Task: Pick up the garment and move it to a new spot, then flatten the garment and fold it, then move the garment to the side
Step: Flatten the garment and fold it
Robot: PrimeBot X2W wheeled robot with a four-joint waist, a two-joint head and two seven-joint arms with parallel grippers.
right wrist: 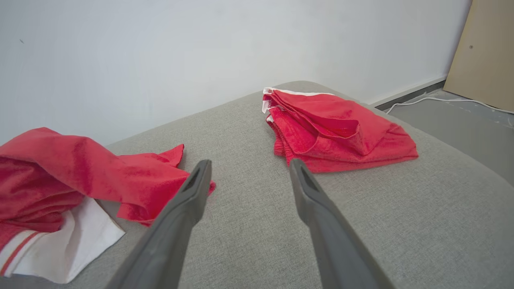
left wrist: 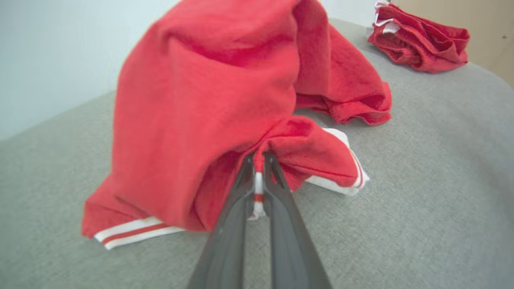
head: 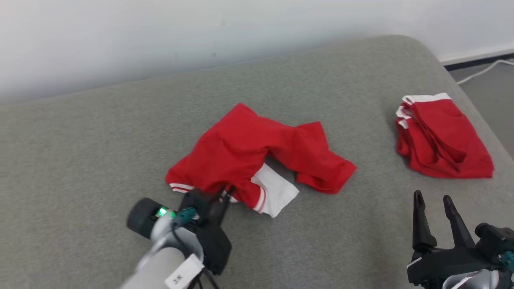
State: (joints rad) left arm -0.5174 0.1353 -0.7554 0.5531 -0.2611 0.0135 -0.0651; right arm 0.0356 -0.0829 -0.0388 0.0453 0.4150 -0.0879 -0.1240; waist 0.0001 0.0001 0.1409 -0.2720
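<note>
Hem of the red garment (head: 241, 144), at six o'clock, is pinched in your left gripper (left wrist: 258, 159); your right gripper (head: 432, 197) stands wide at four o'clock.

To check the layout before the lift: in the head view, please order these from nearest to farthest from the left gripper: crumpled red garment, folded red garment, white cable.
1. Crumpled red garment: centre, hem pinched in the left gripper.
2. Folded red garment: far to the right.
3. White cable: farthest, upper right corner.
</note>
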